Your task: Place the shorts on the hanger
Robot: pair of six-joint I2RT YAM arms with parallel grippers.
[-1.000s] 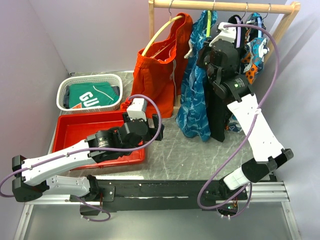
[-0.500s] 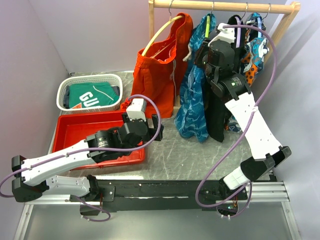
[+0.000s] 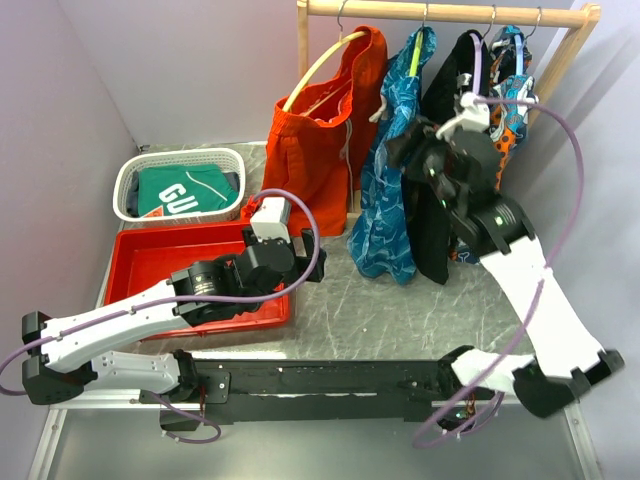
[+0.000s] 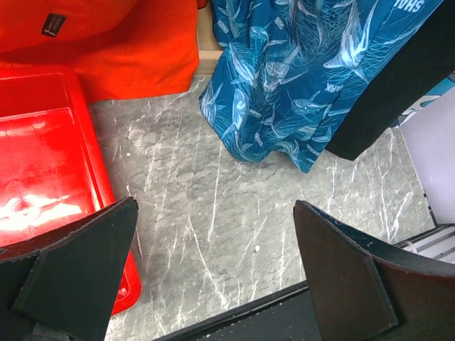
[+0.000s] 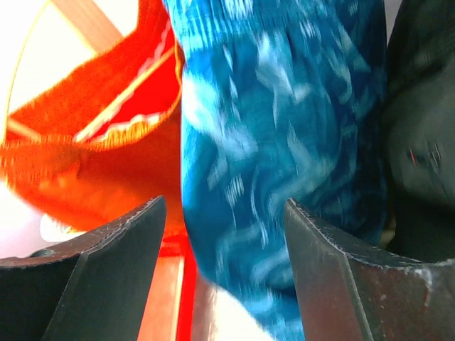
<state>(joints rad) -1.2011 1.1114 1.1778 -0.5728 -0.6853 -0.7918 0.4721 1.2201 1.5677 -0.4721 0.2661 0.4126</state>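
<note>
The blue-and-teal shorts (image 3: 390, 190) hang from the lime-green hanger (image 3: 416, 55) on the wooden rail, their hem reaching down to the table. My right gripper (image 3: 408, 150) is open beside the shorts' right edge at mid height. In the right wrist view its fingers (image 5: 114, 263) stand wide apart, with the blurred shorts (image 5: 277, 142) ahead and nothing gripped. My left gripper (image 3: 308, 252) is open well above the table by the red tray. In the left wrist view it (image 4: 213, 277) frames bare table, with the shorts' hem (image 4: 284, 78) beyond.
Orange shorts (image 3: 320, 130) on a yellow hanger (image 3: 315, 70) hang left of the shorts. A black garment (image 3: 435, 220) and a patterned one (image 3: 510, 110) hang on the right. A red tray (image 3: 150, 260) and a white basket (image 3: 135, 170) sit at the left.
My right gripper has opened and drawn back down, away from the top of the shorts. The shorts stay hanging. The left arm has not moved.
</note>
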